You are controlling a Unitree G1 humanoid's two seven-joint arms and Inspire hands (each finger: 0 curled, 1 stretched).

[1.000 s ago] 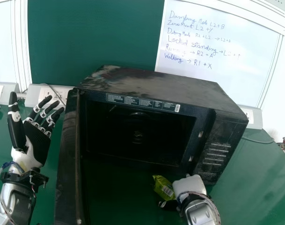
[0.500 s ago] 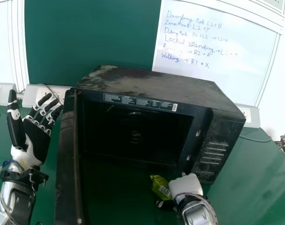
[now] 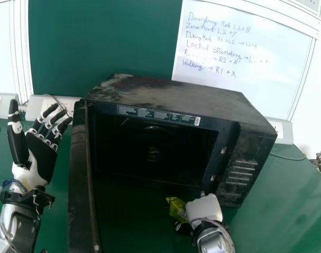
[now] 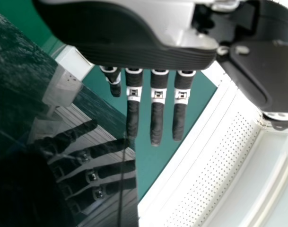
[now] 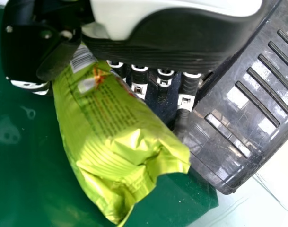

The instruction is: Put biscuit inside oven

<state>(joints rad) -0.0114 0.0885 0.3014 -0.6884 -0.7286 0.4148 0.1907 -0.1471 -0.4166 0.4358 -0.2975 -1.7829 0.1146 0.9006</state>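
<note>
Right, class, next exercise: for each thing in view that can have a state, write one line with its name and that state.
Black box-shaped microwave oven: upright, open at the front.
Black oven door: swung open.
Shiny green biscuit packet: held outside the oven, crumpled at one end.
Black-and-white right hand: closed on the packet.
Black-and-white left hand: open, fingers extended.
White writing board: written on.

A black microwave oven (image 3: 171, 95) stands on the green table (image 3: 276, 205), its door (image 3: 80, 179) swung open on the left. Beside the door, the left hand (image 3: 41, 158) is raised with its fingers extended. Before the oven's opening, toward its right side, the right hand (image 3: 205, 208) is at a green packet (image 3: 176, 208), seemingly gripping it, though the hand's back hides the contact. Behind stands a whiteboard (image 3: 276, 68) with handwriting.
</note>
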